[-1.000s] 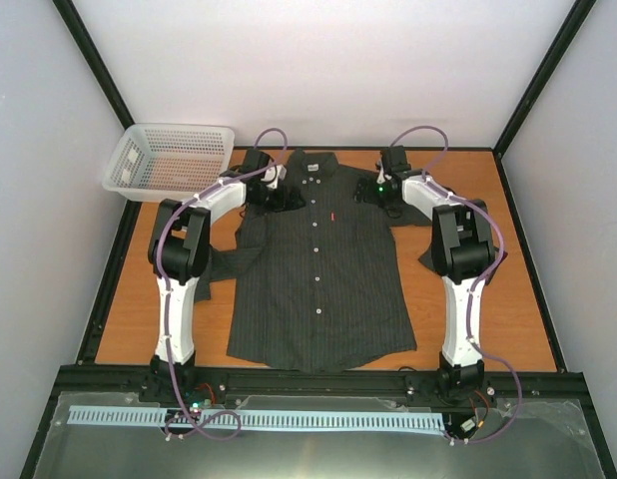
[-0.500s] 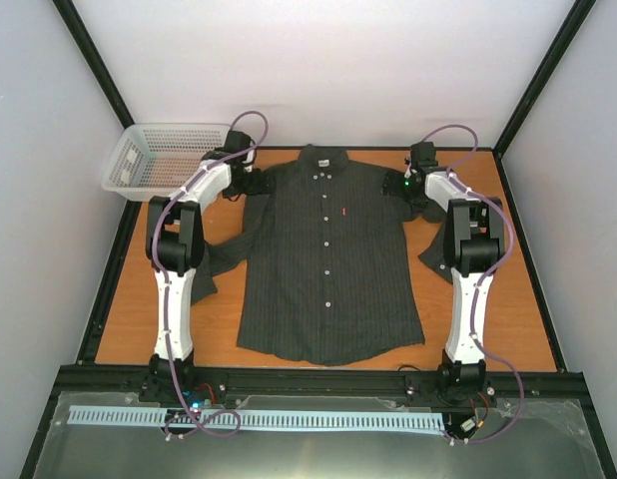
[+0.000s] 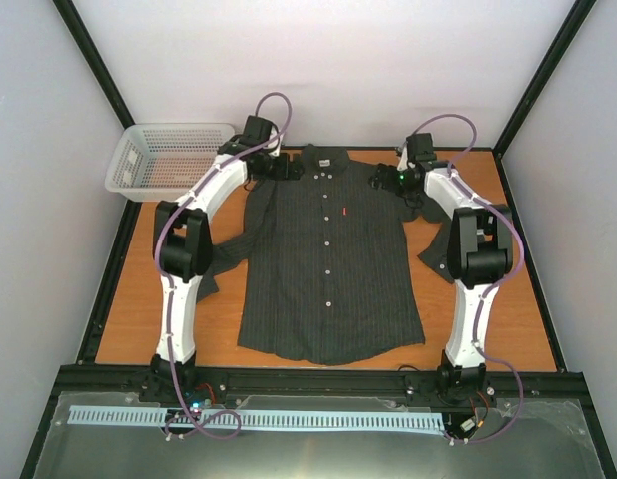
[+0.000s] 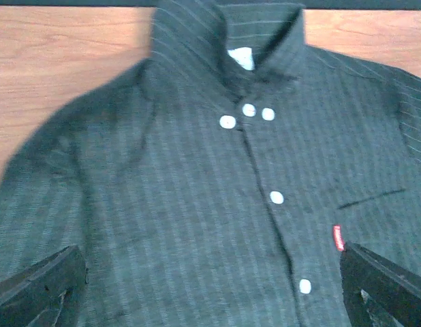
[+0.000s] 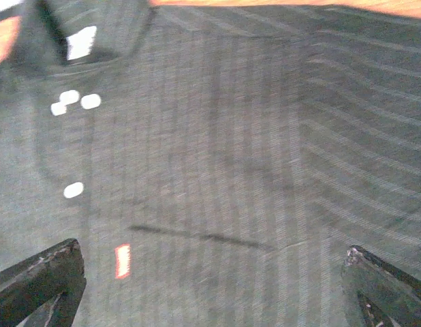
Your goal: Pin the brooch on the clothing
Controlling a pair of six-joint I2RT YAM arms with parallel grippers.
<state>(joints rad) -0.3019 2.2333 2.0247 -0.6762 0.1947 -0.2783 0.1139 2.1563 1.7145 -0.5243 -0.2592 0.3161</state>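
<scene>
Shirt (image 3: 328, 269) lying flat on table (image 3: 518, 299), front up: dark pinstripe, white buttons (image 4: 276, 197), red tag (image 4: 338, 238). Left end effector (image 4: 212, 251) and right end effector (image 5: 210, 248) hovering by shoulders, both gaping wide.

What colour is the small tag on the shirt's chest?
Red; the tag shows best in right wrist view.

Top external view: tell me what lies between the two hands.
The collar of the dark pinstriped shirt lies between the left hand and the right hand, as the top external view shows.
</scene>
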